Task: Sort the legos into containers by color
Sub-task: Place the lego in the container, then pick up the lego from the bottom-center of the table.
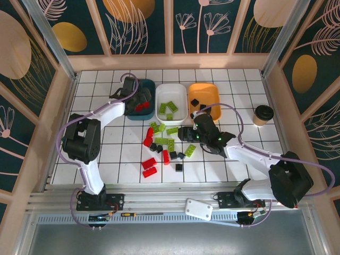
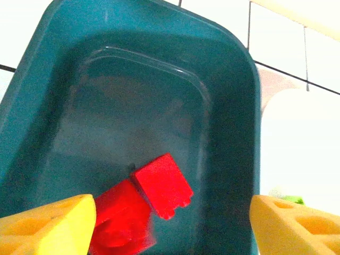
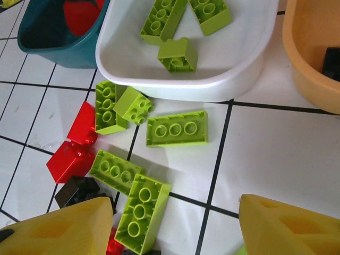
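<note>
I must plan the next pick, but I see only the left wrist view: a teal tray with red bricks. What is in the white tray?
Observer: The white tray holds only lime bricks.
Operator: And the orange tray?
Observer: The orange tray holds a black brick.
Operator: Are there red bricks on the table?
Observer: Yes, several red bricks lie on the table, mixed with lime and black ones.

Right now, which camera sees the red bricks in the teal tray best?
Left wrist: the red bricks lie close up in the teal tray. The top view shows a small red patch; the right wrist, a red glimpse.
</note>
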You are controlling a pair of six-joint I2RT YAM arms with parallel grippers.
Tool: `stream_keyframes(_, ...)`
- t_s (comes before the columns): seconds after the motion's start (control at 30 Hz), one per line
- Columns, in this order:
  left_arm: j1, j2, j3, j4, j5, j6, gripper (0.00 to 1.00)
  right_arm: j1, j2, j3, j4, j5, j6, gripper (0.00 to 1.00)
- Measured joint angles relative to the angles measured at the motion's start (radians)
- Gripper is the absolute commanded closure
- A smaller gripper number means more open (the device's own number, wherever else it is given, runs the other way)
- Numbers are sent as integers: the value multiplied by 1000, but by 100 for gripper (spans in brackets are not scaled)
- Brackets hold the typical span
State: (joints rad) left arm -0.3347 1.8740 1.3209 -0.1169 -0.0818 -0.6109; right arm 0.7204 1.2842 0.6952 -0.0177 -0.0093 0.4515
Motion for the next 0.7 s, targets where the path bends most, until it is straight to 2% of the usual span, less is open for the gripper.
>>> stream_keyframes(0.17,-25,-259,-215,39,40,-3,15,1,-31,-8,-8,2,0,36)
stream_keyframes(0.37,-161,-560,-496,61,51,-20,10,12,-30,-10,-8,-24,-1,37)
stream_keyframes(0.4,-176,-594,-538,60,56,-26,9,26,-26,-9,-9,-28,-1,38)
stream_keyframes(0.43,-184,-633,-585,55,59,-34,2,47,-18,-8,-12,-35,-1,38)
stream_keyframes(0.7,-183,-953,-829,16,48,-112,1,276,96,52,-101,-39,18,44)
